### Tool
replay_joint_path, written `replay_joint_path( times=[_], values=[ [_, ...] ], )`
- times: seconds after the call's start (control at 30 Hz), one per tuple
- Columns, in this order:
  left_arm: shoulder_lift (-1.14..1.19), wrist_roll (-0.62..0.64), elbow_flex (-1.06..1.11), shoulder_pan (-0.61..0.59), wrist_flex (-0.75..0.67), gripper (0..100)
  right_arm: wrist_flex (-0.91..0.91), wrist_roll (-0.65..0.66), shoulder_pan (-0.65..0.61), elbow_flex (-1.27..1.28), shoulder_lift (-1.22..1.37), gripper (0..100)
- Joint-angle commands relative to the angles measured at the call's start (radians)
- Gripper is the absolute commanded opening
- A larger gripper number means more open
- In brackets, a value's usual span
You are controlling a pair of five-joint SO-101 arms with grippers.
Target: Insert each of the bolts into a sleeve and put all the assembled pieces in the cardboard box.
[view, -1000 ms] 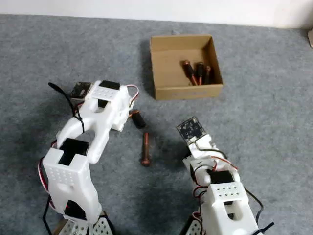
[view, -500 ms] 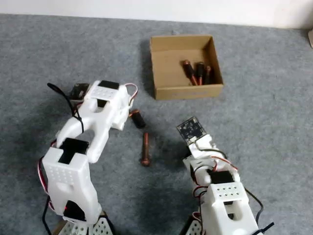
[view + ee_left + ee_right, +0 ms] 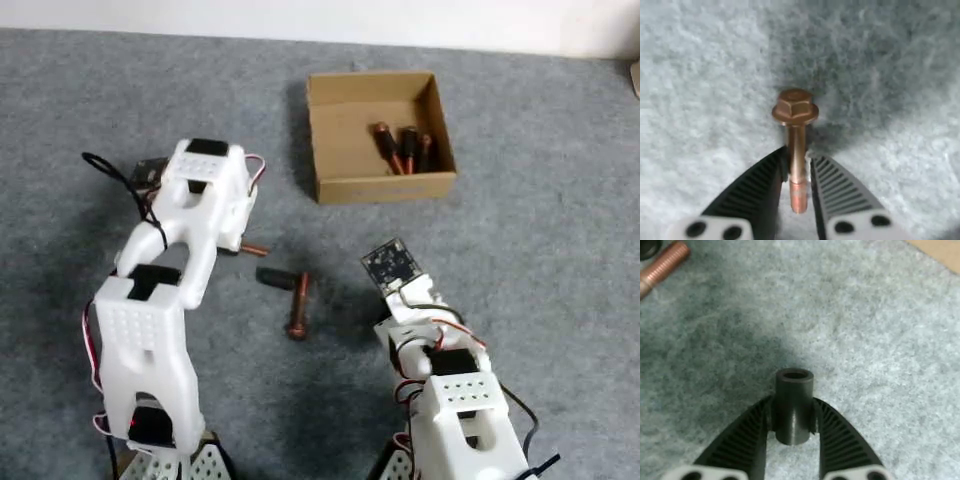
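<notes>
My left gripper [image 3: 796, 167] is shut on the shank of a copper bolt [image 3: 795, 112], whose hex head points away over the carpet. From above, that bolt [image 3: 256, 248] sticks out of the left gripper [image 3: 238, 246] toward the middle. My right gripper [image 3: 792, 412] is shut on a black sleeve [image 3: 794, 400], its open end facing outward. A loose bolt [image 3: 297, 305] lies on the carpet with another black sleeve [image 3: 272, 277] beside its threaded end. The cardboard box [image 3: 385, 187] stands at the back with several assembled pieces [image 3: 405, 148] inside.
Grey carpet covers the table. The right arm [image 3: 440, 370] sits at the front right, short of the box. In the right wrist view the loose bolt's threaded end [image 3: 662, 267] and the lying sleeve [image 3: 647, 246] show at the far corner.
The left arm has drawn back to the left with its bolt. The black sleeve that was at its tip now lies on the carpet by the loose bolt. The right arm has kept still.
</notes>
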Motion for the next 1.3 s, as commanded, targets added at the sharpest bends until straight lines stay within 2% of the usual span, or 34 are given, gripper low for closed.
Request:
replay_joint_path(
  times=[0.0,0.2,0.3,0.43,0.47,0.7,0.93,1.03,1.17,1.27],
  values=[
    [0.008,-0.078,-0.065,-0.053,0.071,1,-0.025,-0.011,0.013,-0.004,-0.012,0.5],
    [0.004,-0.522,-0.265,-0.058,0.077,1,-0.025,-0.011,0.013,-0.004,-0.013,0.5],
    [0.004,-0.743,-0.417,-0.056,0.130,1,-0.025,-0.009,0.013,-0.002,-0.018,0.5],
    [-0.001,-1.316,-0.676,-0.021,0.359,1,-0.025,-0.009,0.013,-0.002,-0.019,0.5],
    [-0.002,-1.389,-0.737,0.005,0.393,1,-0.025,-0.009,0.013,-0.002,-0.019,0.5],
    [-0.222,-1.510,-0.863,0.085,0.410,1,-0.021,-0.012,0.039,-0.004,-0.022,0.5],
    [-0.674,-1.551,-0.719,0.206,0.410,1,-0.019,-0.049,0.071,0.062,-0.239,0.5],
    [-0.897,-1.547,-0.539,0.252,0.410,1,0.051,-0.063,0.070,0.108,-0.430,0.5],
    [-1.190,-1.547,-0.102,0.320,0.404,1,0.257,-0.068,0.031,0.124,-0.754,0.5],
    [-1.399,-1.548,0.251,0.409,0.267,1,0.361,-0.069,-0.084,0.114,-0.872,0.5]
  ],
)
